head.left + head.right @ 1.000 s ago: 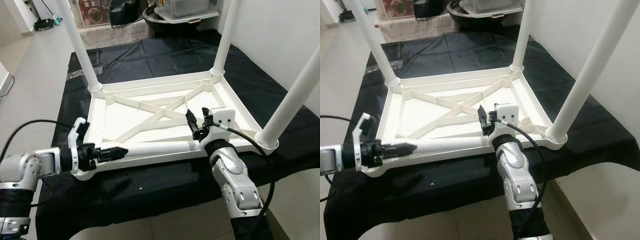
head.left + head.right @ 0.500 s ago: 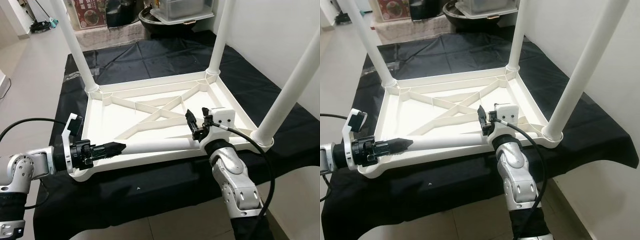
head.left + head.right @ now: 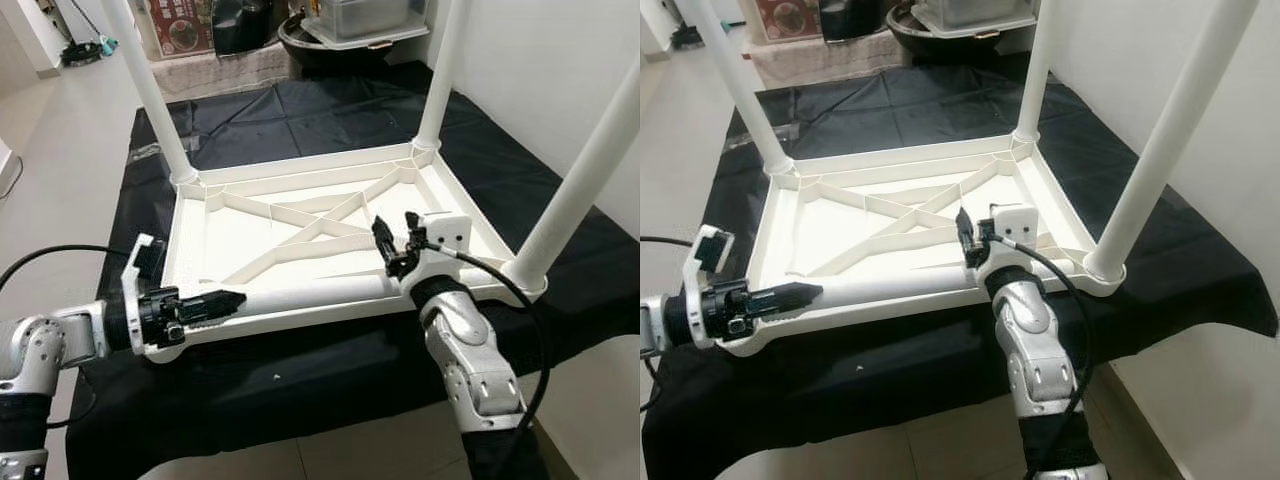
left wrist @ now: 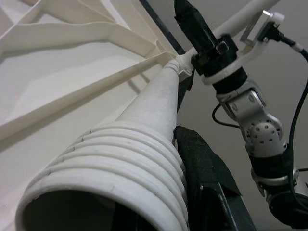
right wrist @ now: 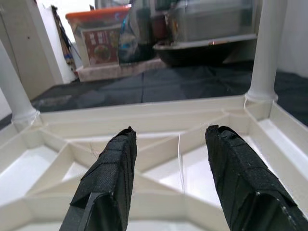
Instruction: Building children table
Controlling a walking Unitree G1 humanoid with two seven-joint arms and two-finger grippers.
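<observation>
Leg (image 3: 310, 296) lies crosswise, threaded end in left claw (image 3: 215, 304).

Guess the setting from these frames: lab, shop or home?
Probably a home. An upturned white children's table lies on a black cloth over a low surface, on a pale tiled floor, with a lidded storage box and household clutter behind.
</observation>
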